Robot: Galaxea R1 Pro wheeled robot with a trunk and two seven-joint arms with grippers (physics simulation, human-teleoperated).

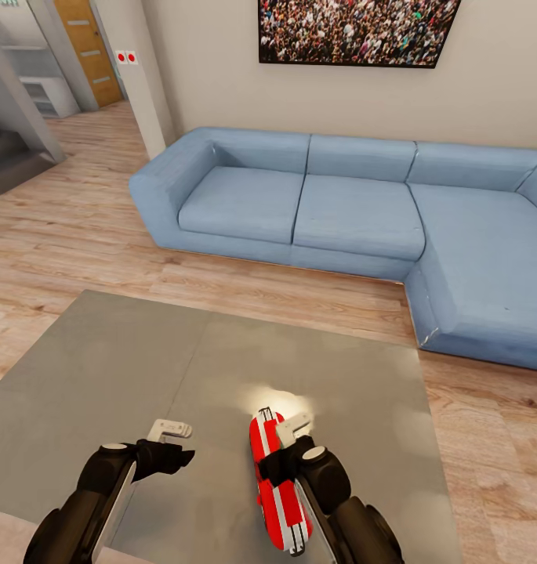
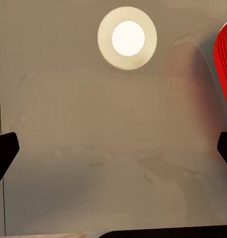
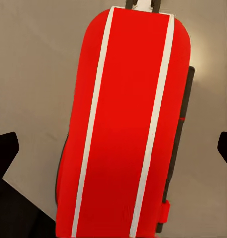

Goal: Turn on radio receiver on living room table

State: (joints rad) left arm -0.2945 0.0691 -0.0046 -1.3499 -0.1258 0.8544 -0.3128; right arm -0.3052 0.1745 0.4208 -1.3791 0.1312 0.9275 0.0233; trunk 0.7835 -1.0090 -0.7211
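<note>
The radio receiver lay flat on the surface, near the robot-side edge and right of centre, long axis running roughly away from the robot with a slight tilt, far end toward the blue sofa. The right hand was the nearer one by a wide margin: it sat directly over the receiver's far half, wrist overlapping the red body in the head view. In the right wrist view the red case with its two white stripes ran lengthwise between the dark fingertips, which stood wide apart at either frame edge, so that hand was open and holding nothing. I couldn't tell whether it touched the case or just hovered above it. A dark strip ran along one long side of the case in that view, probably the handle; dial and green light weren't visible from here, so I can't say which face or end carries the switch. The left hand was also open and empty, off to the left of the receiver over bare grey top; its wrist view caught only a sliver of red at the frame edge plus a lamp reflection. My read: the press falls to the right arm, and the move depends on finding the control along that long axis rather than on any further reach
</note>
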